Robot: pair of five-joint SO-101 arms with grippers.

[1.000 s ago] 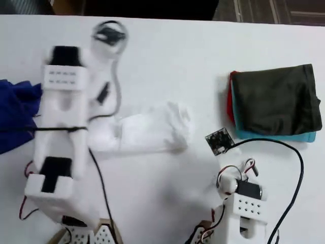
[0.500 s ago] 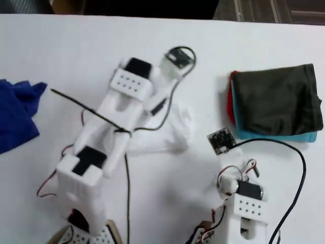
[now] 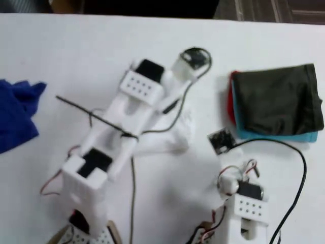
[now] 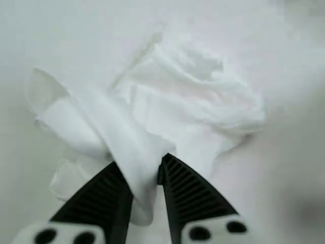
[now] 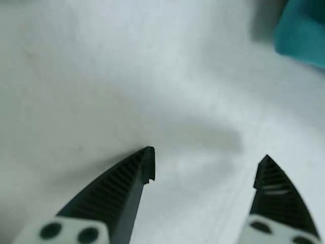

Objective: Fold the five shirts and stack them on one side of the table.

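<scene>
The left jaws pinch a fold of the white shirt [image 4: 188, 96], crumpled and bunched up on the pale surface [image 4: 61, 30].

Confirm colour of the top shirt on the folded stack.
Dark olive green. The top shirt shows best in the high view.

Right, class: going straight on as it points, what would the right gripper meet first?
Probably the table: the right gripper points at its white top, the teal shirt lying aside; depth unclear.
</scene>
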